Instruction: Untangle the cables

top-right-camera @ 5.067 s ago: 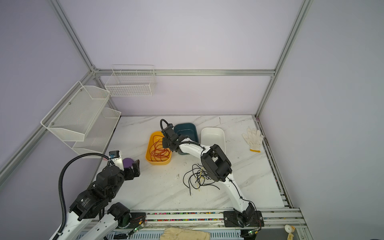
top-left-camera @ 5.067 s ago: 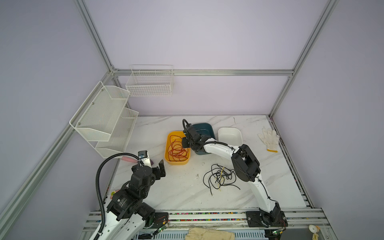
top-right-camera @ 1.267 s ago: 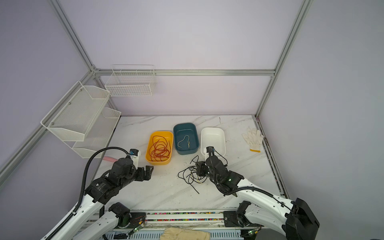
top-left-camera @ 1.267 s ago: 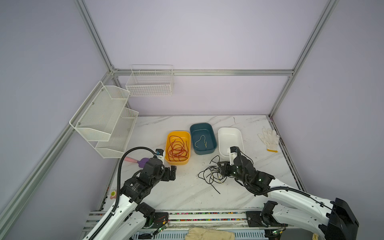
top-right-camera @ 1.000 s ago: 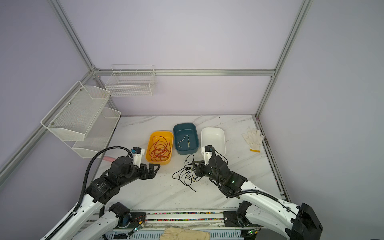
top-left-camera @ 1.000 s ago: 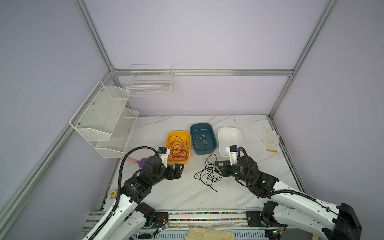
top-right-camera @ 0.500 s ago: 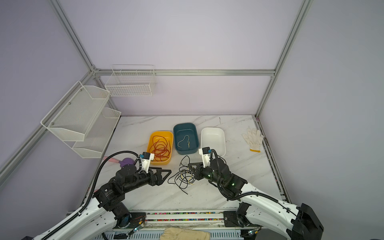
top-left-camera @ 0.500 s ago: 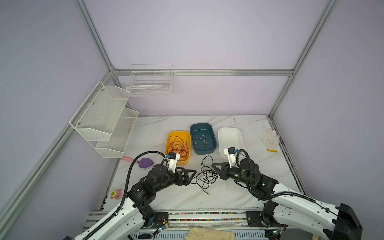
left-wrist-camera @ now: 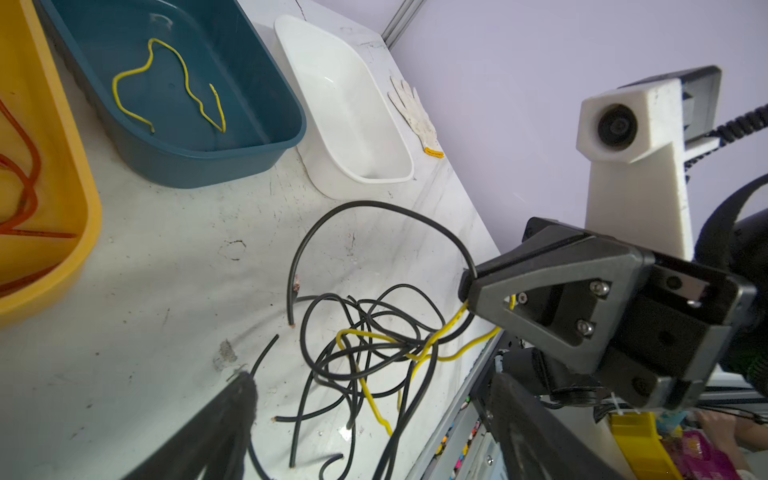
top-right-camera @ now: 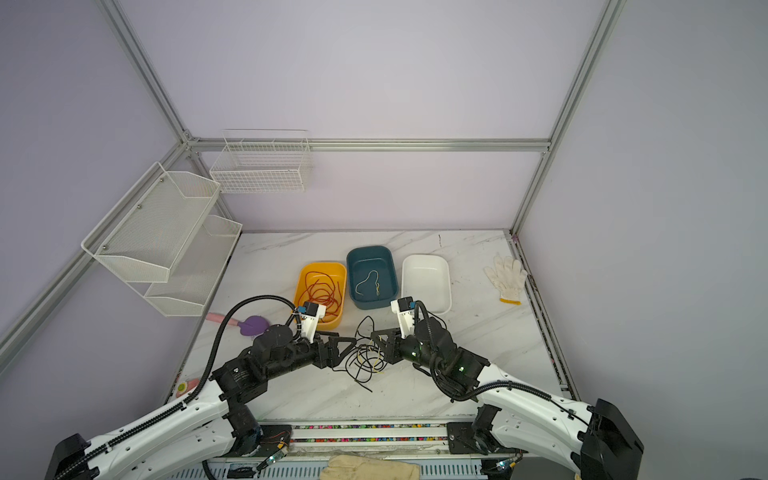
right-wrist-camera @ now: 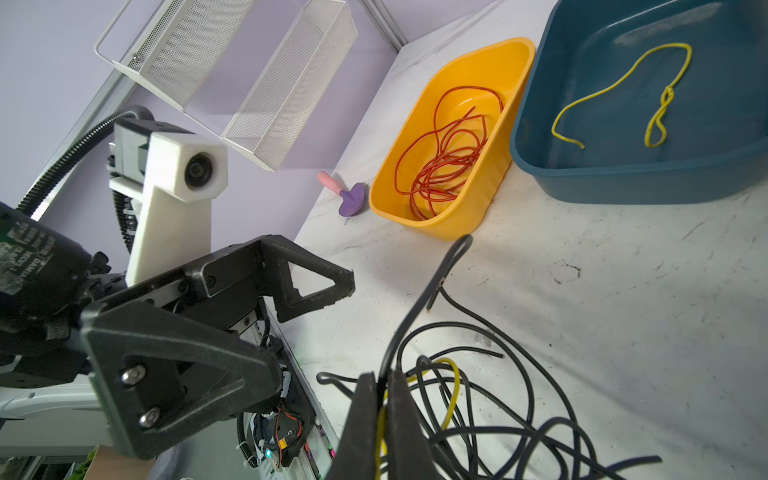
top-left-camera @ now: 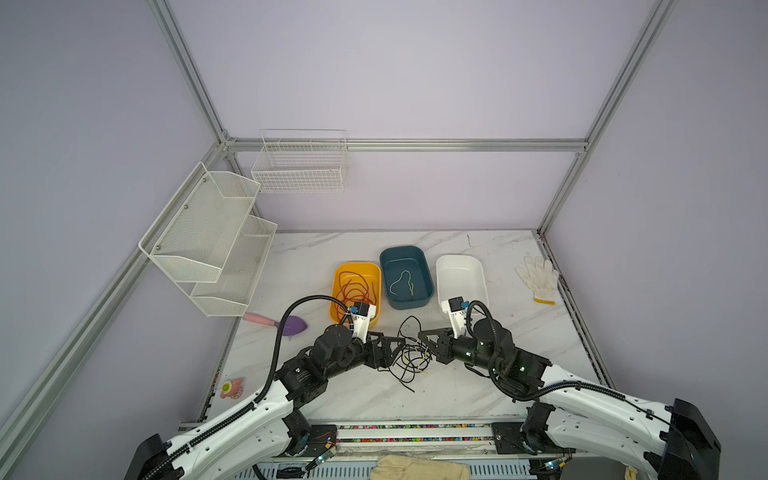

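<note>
Black-and-yellow cables [top-left-camera: 409, 353] lie knotted on the table [top-left-camera: 519, 374], between both grippers, near the teal tray [top-left-camera: 407, 305]. Right gripper [right-wrist-camera: 380, 380] is pinched shut on a yellow and a black strand. Left gripper [right-wrist-camera: 313, 326]: jaws wide, empty. Advice: it should take one black strand only and pull away slowly.

The cable heap [top-left-camera: 409, 359] lies on the table [top-left-camera: 311, 253] between the left claw [top-left-camera: 395, 348] and the right claw [top-left-camera: 424, 340], which face each other. Behind the left claw sits the left tub [top-left-camera: 356, 264] with cables [top-left-camera: 357, 291] in it. Behind the gap between the claws, the middle tub [top-left-camera: 401, 249] holds one cable [top-left-camera: 401, 282]. The right tub [top-left-camera: 459, 257] is behind the right claw, with a glove [top-left-camera: 538, 276] farther right. A scoop [top-left-camera: 291, 324] lies left of the left claw.
</note>
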`<state>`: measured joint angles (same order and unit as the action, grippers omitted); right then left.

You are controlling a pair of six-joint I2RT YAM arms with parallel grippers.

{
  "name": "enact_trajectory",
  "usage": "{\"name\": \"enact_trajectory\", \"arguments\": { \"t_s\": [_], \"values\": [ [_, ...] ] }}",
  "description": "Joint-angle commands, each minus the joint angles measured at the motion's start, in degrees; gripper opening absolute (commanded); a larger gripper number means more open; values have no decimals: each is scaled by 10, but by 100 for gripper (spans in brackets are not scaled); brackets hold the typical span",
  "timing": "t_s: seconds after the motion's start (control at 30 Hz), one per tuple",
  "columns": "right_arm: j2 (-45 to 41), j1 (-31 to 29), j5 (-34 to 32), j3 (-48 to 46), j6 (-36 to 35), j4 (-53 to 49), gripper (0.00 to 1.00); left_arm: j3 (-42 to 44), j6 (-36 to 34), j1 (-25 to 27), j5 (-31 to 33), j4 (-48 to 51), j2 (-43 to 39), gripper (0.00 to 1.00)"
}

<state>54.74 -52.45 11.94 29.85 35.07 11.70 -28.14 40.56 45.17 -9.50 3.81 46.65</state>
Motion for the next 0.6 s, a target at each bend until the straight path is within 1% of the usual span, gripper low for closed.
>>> {"name": "enact_trajectory", "arguments": {
  "t_s": [0.0,0.13,0.27,0.5,0.57],
  "values": [
    [-1,-7,0,28,-7,9,0,15,-24,4,-29,-41,9,79],
    [1,-10,-1,35,-12,1,0,15,-45,4,-59,-32,11,70],
    [5,-13,2,38,-13,1,0,9,-66,4,-65,-3,10,60],
    [13,-18,-2,43,-15,-2,0,4,-65,5,-86,-5,31,48],
    [13,-19,-3,45,-15,-3,0,1,-66,5,-96,-5,43,43]
  ]
}}
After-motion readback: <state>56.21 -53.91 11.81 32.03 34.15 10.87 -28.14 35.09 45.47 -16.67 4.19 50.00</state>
